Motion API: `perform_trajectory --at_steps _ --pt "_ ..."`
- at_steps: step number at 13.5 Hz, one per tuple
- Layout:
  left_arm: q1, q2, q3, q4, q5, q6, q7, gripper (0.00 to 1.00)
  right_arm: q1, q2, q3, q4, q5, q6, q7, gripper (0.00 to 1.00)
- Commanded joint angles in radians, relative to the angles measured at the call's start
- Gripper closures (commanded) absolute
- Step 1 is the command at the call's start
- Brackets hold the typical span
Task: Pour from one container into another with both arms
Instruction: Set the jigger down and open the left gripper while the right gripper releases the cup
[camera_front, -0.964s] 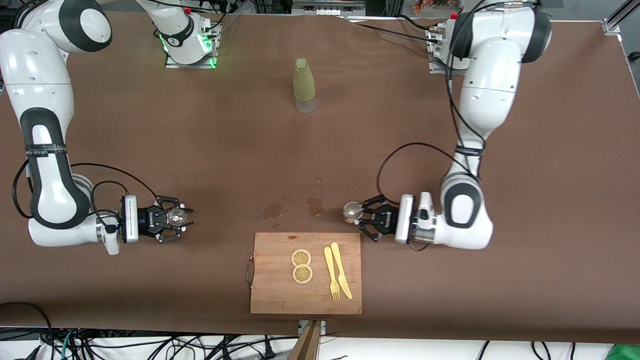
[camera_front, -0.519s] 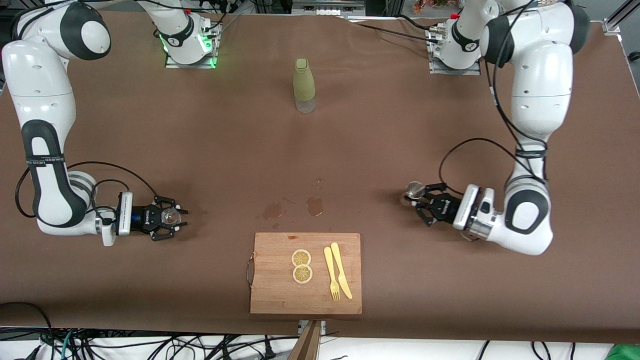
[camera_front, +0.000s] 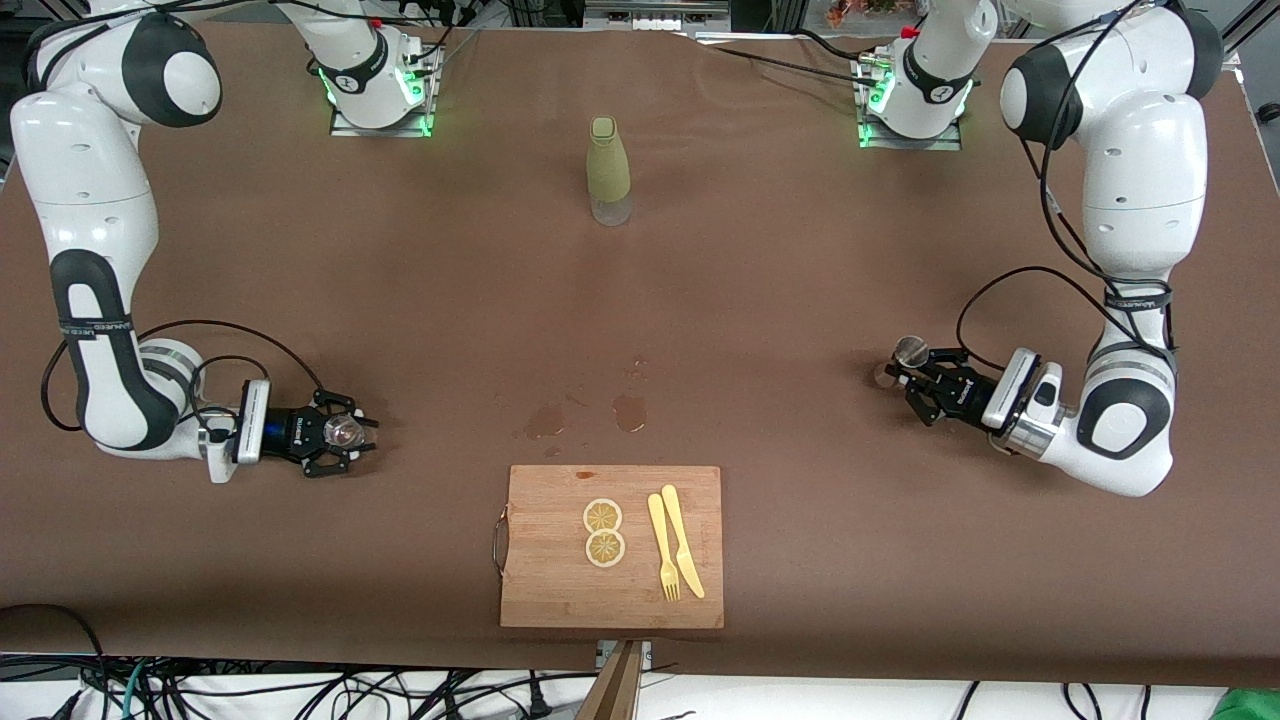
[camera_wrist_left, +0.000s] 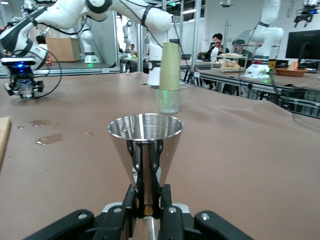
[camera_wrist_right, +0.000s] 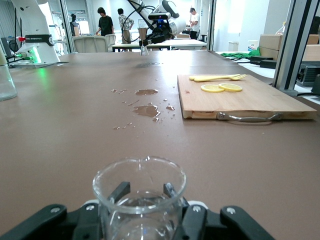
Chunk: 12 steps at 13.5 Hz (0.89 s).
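Jigger of silver metal, hourglass-shaped (camera_front: 908, 351) (camera_wrist_left: 145, 150), stands upright at the left arm's end of the brown counter (camera_front: 760, 300), with the left end effector (camera_front: 915, 385) (camera_wrist_left: 145, 207) pinching it at the narrow waist; the left wrist view shows both black fingers (camera_wrist_left: 131, 197) pressed against the stem below the flared upper cone. Whether its base touches the counter cannot be told. Well apart from it, at the right arm's end of the counter, a small clear drinking glass (camera_front: 343, 430) (camera_wrist_right: 139, 195) sits upright between the fingers of the right end effector (camera_front: 350, 440) (camera_wrist_right: 145, 210), which grip its wall from both sides; a little clear liquid shows in its bottom in the right wrist view. Between the two end effectors, near the counter's middle, lie a few wet patches (camera_front: 590, 412) (camera_wrist_right: 147, 107). Just nearer the front camera than those patches lies a rectangular wooden cutting board with a metal handle (camera_front: 545, 590) (camera_wrist_right: 260, 102), carrying two lemon slices (camera_front: 604, 532) and a pale yellow plastic fork (camera_front: 662, 550) and knife (camera_front: 682, 545) side by side. Farther from the front camera, between the two arm bases, a tall bottle in an olive-green sleeve (camera_front: 607, 170) (camera_wrist_left: 169, 75) stands upright by itself.
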Motion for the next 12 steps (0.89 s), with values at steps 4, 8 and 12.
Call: perform_trajectory --at_steps 4,8,12 --pt "0.072 0.035 -0.005 0.003 0.110 -0.032 0.154 1.00 -0.010 0.017 -0.023 -0.014 0.043 0.002 -0.025 0.47" --pt "0.208 0.038 -0.034 0.031 0.231 -0.045 0.164 1.00 -0.010 0.017 -0.036 -0.014 0.042 0.002 -0.028 0.00" --pt "0.284 0.052 -0.057 0.031 0.312 -0.045 0.272 1.00 -0.010 0.006 -0.095 -0.005 0.040 -0.026 -0.009 0.00"
